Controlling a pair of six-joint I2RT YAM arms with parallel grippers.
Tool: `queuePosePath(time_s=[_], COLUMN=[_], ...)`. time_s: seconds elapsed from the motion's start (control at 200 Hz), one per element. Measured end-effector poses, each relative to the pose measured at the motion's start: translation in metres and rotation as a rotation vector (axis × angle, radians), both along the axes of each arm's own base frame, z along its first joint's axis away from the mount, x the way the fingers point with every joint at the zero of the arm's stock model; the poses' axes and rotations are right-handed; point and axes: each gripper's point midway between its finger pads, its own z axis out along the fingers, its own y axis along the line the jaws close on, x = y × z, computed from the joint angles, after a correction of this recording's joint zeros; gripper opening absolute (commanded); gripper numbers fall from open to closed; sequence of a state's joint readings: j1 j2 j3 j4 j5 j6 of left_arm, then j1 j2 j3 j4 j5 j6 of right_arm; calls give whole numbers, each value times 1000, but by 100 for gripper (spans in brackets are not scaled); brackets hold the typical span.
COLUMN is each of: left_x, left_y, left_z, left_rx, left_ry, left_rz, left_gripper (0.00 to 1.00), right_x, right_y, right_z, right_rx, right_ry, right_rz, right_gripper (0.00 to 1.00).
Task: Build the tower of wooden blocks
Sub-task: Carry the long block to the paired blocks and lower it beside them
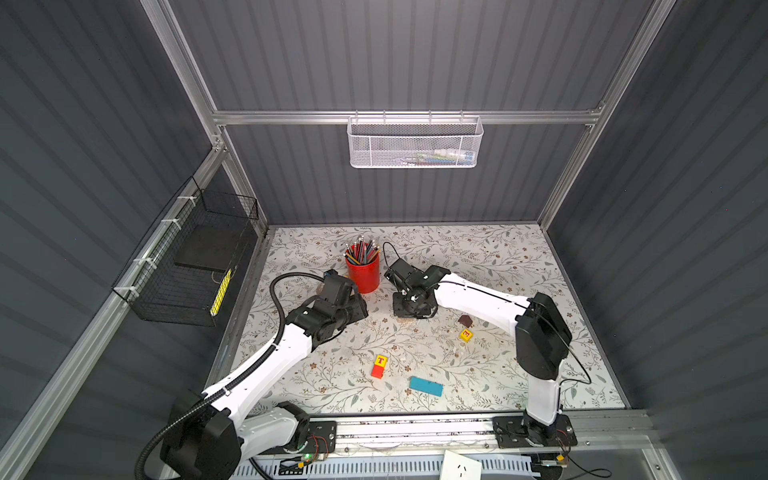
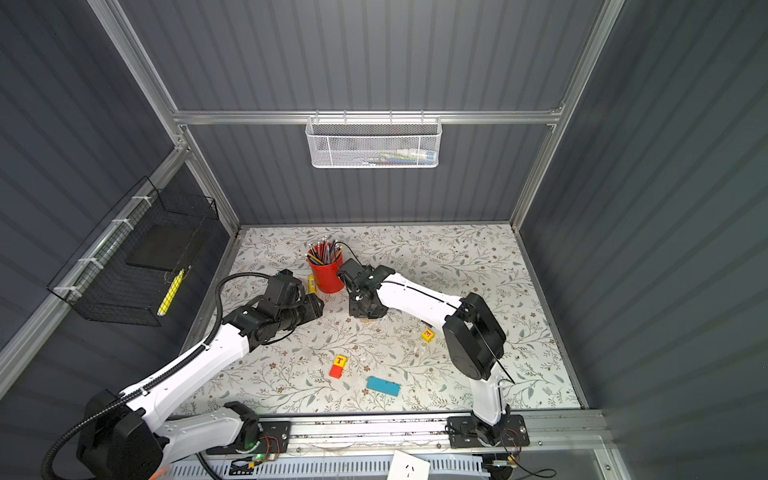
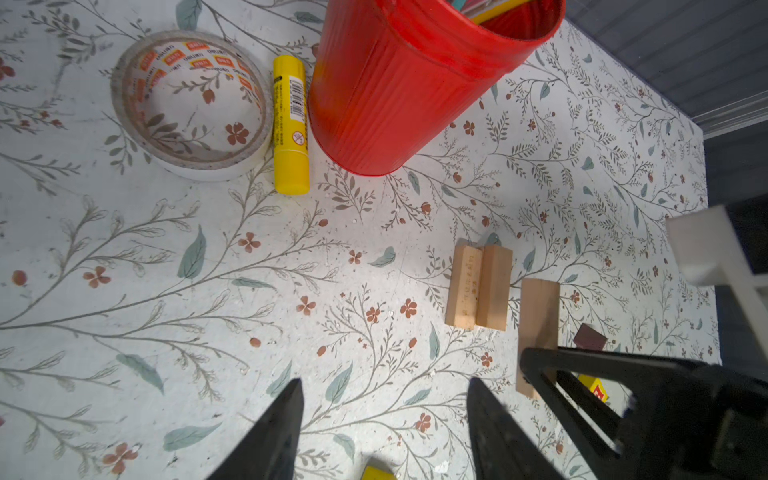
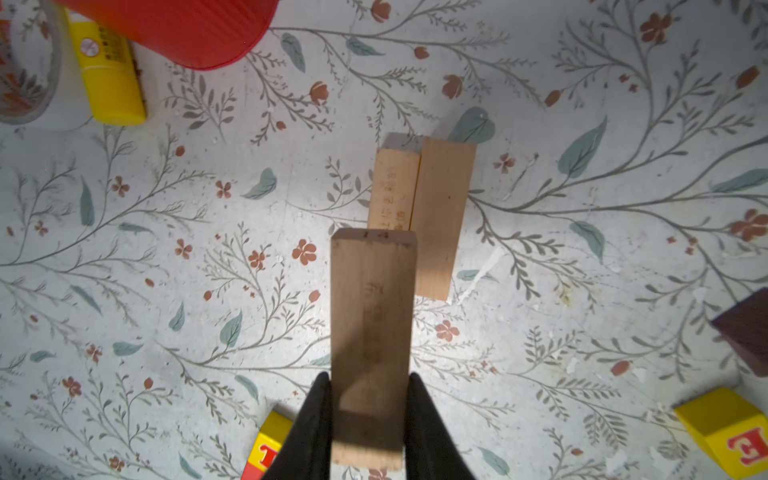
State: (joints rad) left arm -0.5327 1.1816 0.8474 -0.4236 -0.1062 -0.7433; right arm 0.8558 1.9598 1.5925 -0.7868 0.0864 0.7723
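the tower is barely begun, by my reading: only a base of two tan planks [image 4: 441, 216] lies flat on the floral table [image 1: 519, 257], side by side and touching, near its centre. the right gripper [image 4: 368, 378] is clenched on a third tan plank [image 4: 372, 307], gripping one end while the free end reaches over the near end of that pair; whether it touches them i cannot tell. no fourth tan plank shows in any view. taking the right gripper as the dial centre in a top view, the other pieces lie loose: the dark brown roof piece [image 1: 465, 320] and a yellow e cube [image 1: 466, 335] toward 4 o'clock, a yellow t cube [image 1: 380, 360] touching the red cube [image 1: 377, 371] toward 7 o'clock, and the blue plank [image 1: 426, 385] at about 6 o'clock. the left gripper [image 3: 385, 382], at 9 o'clock, hangs released and empty over bare table, with the red pencil cup [image 1: 363, 272] at 10 o'clock and the glue stick [image 3: 291, 124] and tape roll [image 3: 191, 104] beside it. left to do, i judge: set this plank, then stack every other piece.
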Motion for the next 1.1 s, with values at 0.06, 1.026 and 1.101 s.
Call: queuePosePath(time_s=[0.06,1.026,1.101], left_x=[2,18,19], left_y=[-2,-14,-13], left_z=[-2,-10,-10], left_rx=[-13,-106,-106], left_ry=[5,27,29], left_rz=[-4,-10,-9], left_gripper=[63,62,62], right_x=[3,37,39], right_y=[-1,2,4], right_z=[-9,-32,-31], right_rx=[-14,-47,-41], right_ry=[17,24,21], right_rz=[-19,-109,-109], right_gripper=[12,18,19])
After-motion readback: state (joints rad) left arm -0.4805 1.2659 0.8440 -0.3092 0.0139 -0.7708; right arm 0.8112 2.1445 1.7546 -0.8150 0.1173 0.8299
